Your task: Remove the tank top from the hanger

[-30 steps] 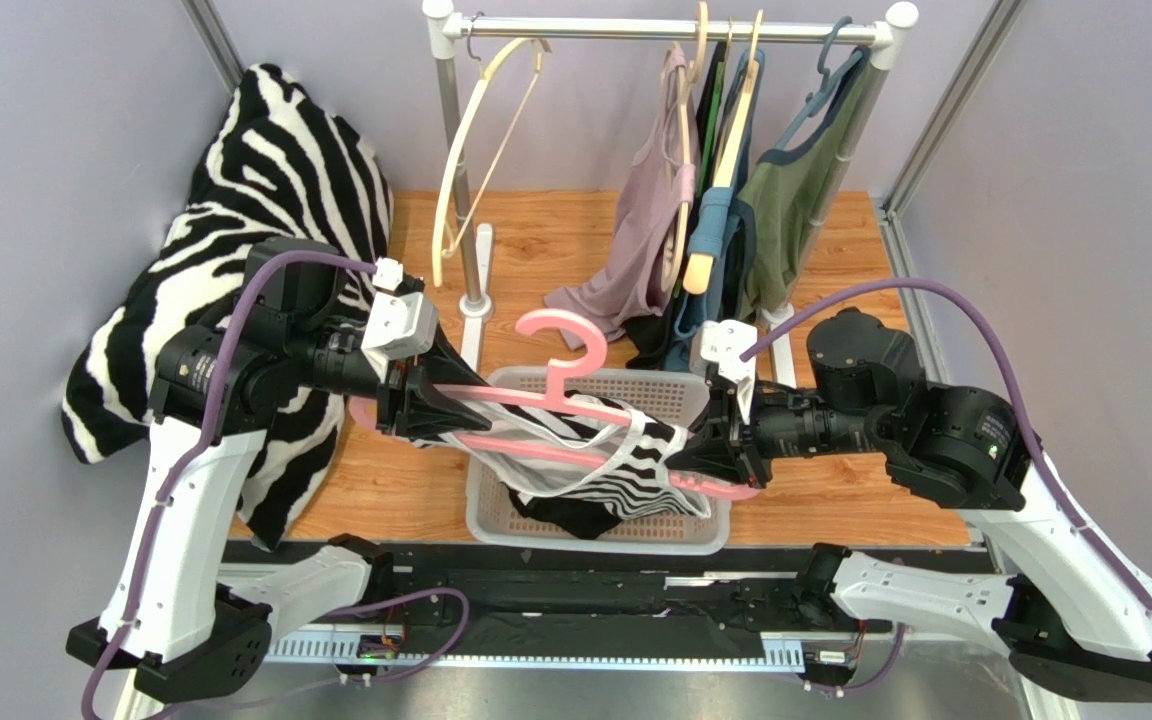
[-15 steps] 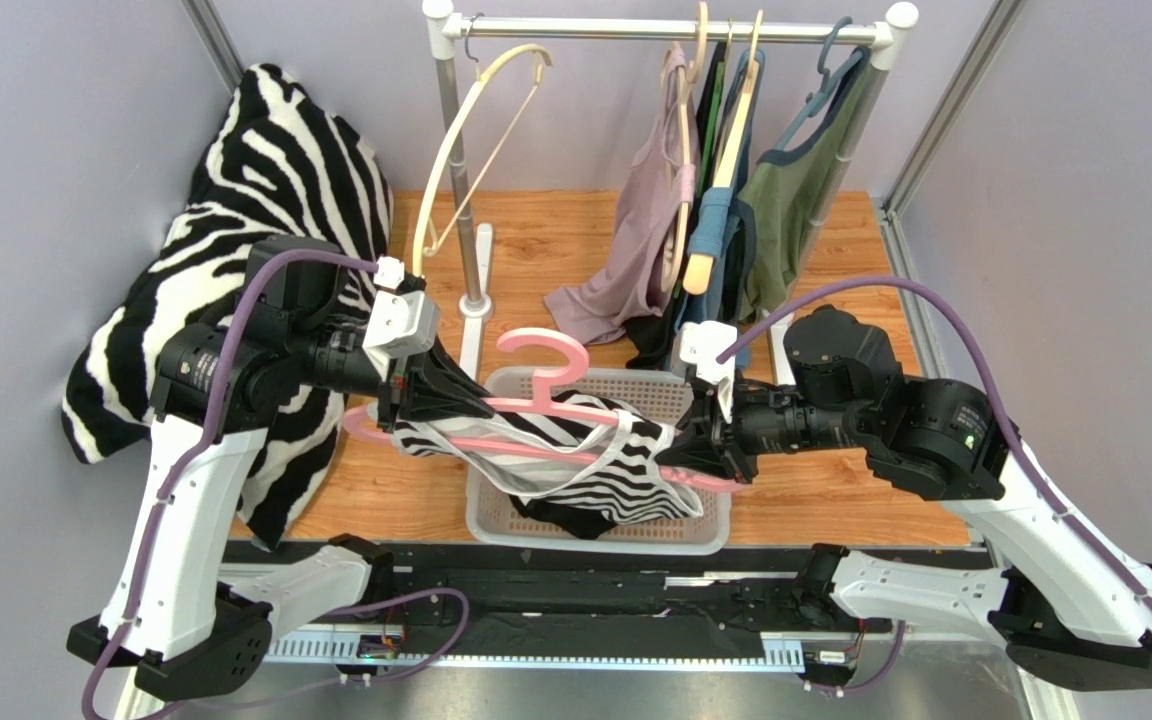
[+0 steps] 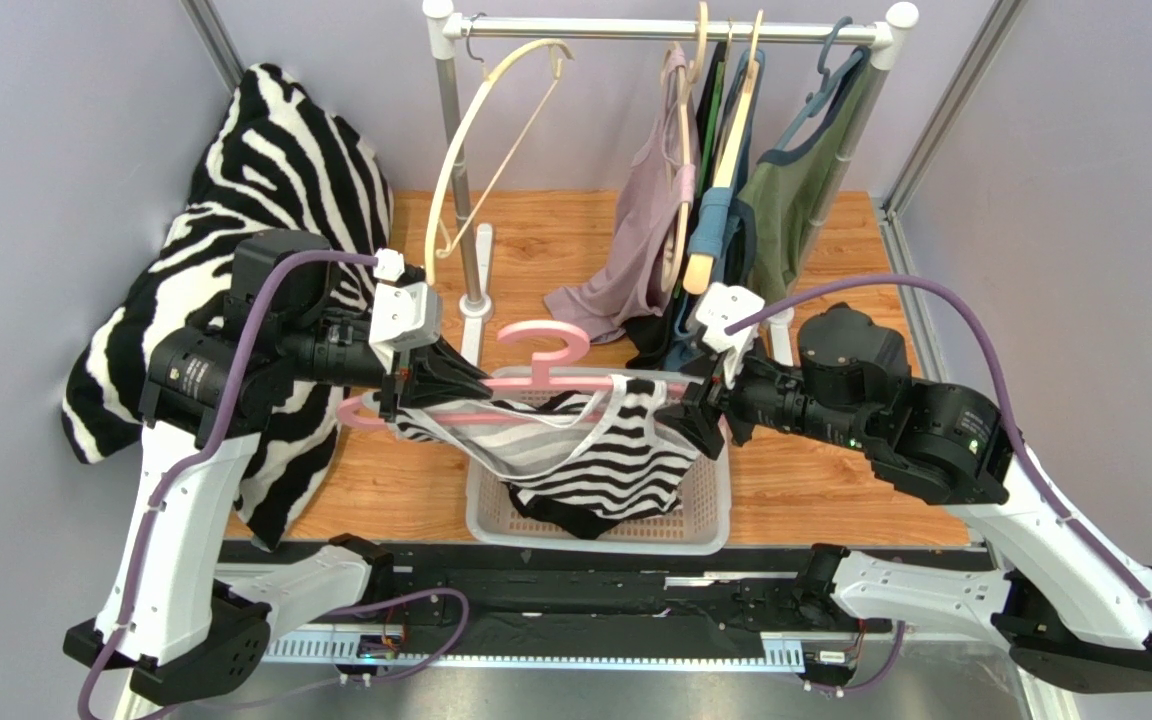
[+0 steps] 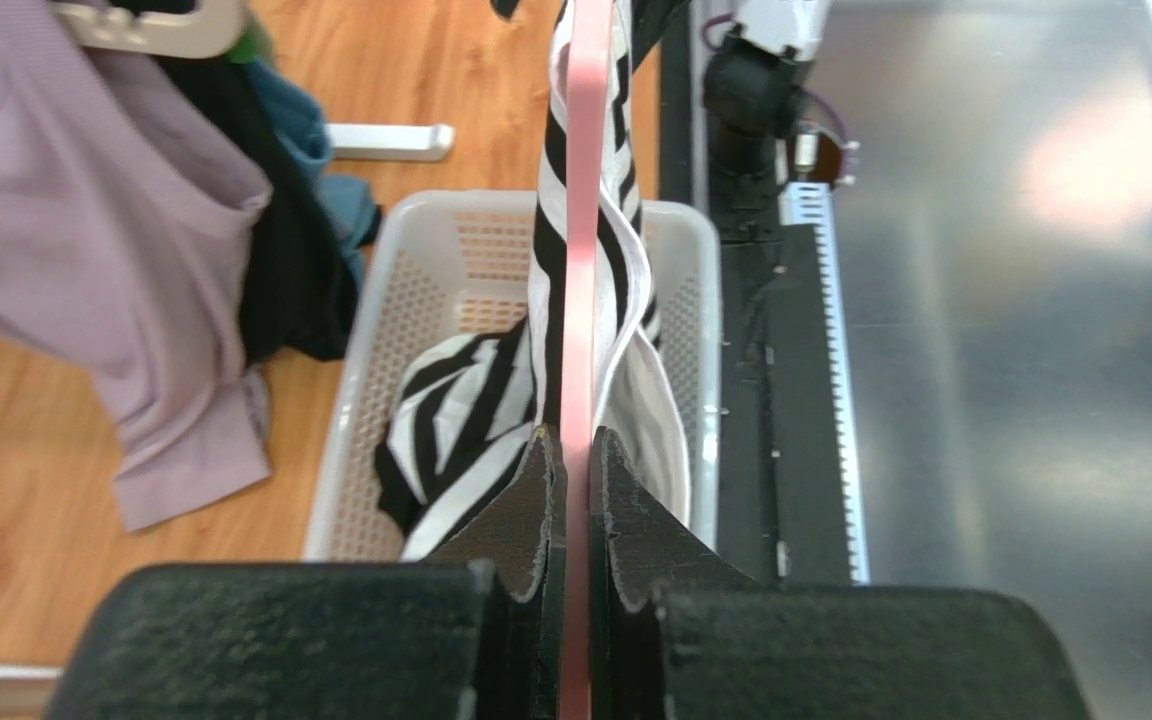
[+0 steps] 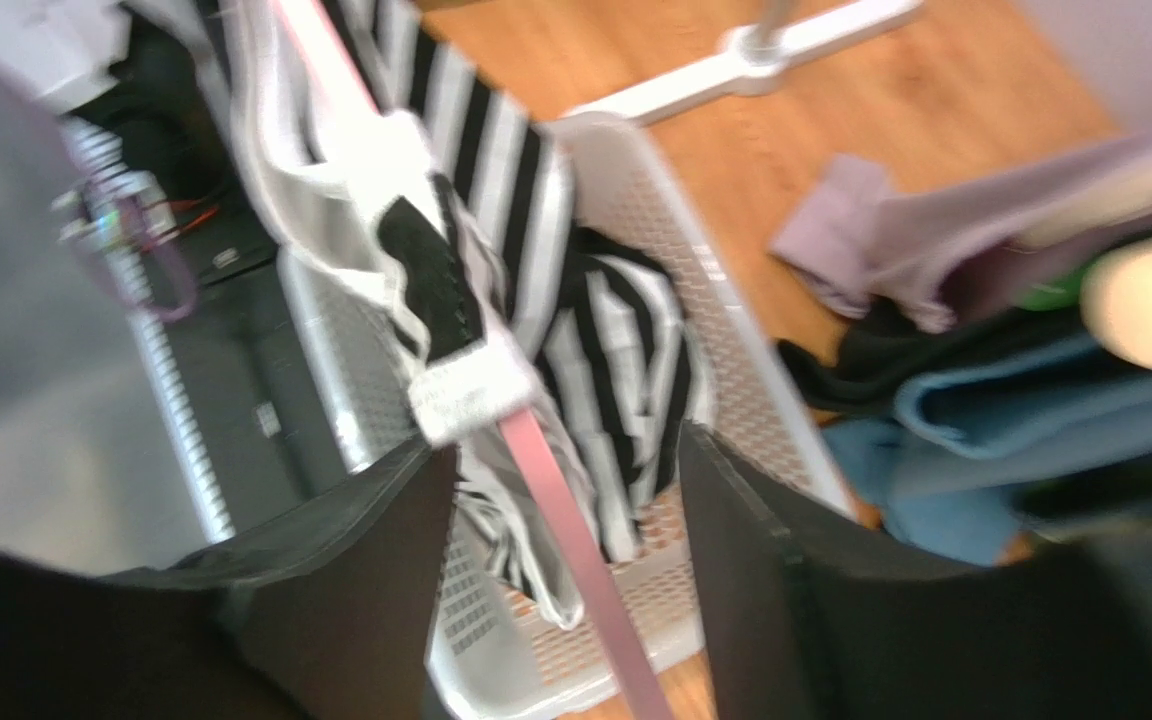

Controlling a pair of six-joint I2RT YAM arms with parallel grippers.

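Observation:
A pink hanger (image 3: 545, 348) hangs level over the white basket (image 3: 717, 510), with a zebra-striped tank top (image 3: 597, 458) draped from it down into the basket. My left gripper (image 3: 440, 393) is shut on the hanger's left end. In the left wrist view its jaws (image 4: 575, 450) pinch the pink bar (image 4: 585, 225) edge-on, and the tank top (image 4: 447, 420) sags below. My right gripper (image 3: 695, 420) stands open at the right end. In the right wrist view the hanger arm (image 5: 597, 600) runs loose between the spread fingers (image 5: 564, 444), and a white-edged strap (image 5: 447, 315) still loops over it.
A clothes rack (image 3: 672, 27) at the back carries a cream hanger (image 3: 485, 135) and several garments (image 3: 717, 195). A large zebra blanket (image 3: 282, 165) lies at the left. A dark garment lies in the basket (image 4: 372, 375) under the tank top. A metal ledge (image 4: 988, 300) runs along the near edge.
My right gripper has opened and let go of the hanger's right end. The hanger has swung straighter across the basket. My left gripper still holds the left end.

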